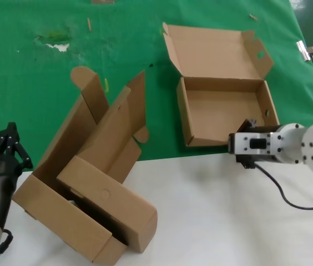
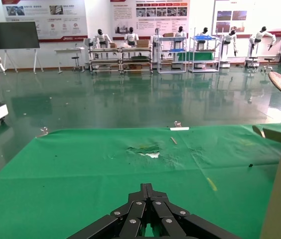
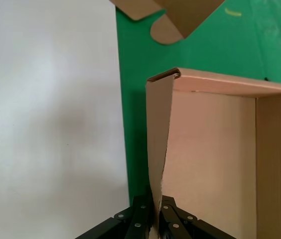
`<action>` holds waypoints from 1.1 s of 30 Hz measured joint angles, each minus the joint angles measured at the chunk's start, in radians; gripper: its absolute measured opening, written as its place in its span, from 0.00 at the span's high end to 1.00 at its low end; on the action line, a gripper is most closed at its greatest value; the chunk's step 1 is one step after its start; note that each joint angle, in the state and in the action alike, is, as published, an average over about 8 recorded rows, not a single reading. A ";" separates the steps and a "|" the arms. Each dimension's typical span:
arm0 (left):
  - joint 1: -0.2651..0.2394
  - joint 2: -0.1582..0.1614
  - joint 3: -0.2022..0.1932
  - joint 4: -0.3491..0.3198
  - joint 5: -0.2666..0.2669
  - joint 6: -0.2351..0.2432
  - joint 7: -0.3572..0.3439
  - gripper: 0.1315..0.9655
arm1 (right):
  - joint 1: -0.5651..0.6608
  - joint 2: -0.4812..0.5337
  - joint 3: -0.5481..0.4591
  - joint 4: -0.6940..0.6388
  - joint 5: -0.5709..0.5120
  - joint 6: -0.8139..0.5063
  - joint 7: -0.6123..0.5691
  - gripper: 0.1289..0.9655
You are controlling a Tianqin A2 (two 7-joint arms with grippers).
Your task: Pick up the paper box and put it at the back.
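Note:
The paper box [image 1: 223,113] lies open on the green cloth of the back [image 1: 117,50], its hinged lid with punched side flaps folded away from me. My right gripper [image 1: 249,126] reaches in from the right and is shut on the box's near wall, close to its middle. In the right wrist view that thin cardboard wall of the paper box [image 3: 215,149] stands pinched between the right gripper's [image 3: 156,213] black fingers. My left gripper [image 1: 11,130] waits at the lower left, shut on nothing; in its wrist view the left gripper [image 2: 147,187] points across the cloth [image 2: 70,174].
Two other brown cardboard boxes lean together at the lower left: a long one with a rounded tab flap [image 1: 84,138] and one with a circle outline [image 1: 109,202]. The white table [image 1: 228,221] begins at the cloth's near edge. Metal clips [image 1: 308,50] hold the cloth's right edge.

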 joint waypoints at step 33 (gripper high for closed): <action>0.000 0.000 0.000 0.000 0.000 0.000 0.000 0.99 | -0.060 -0.008 0.061 0.119 -0.066 -0.021 -0.015 0.70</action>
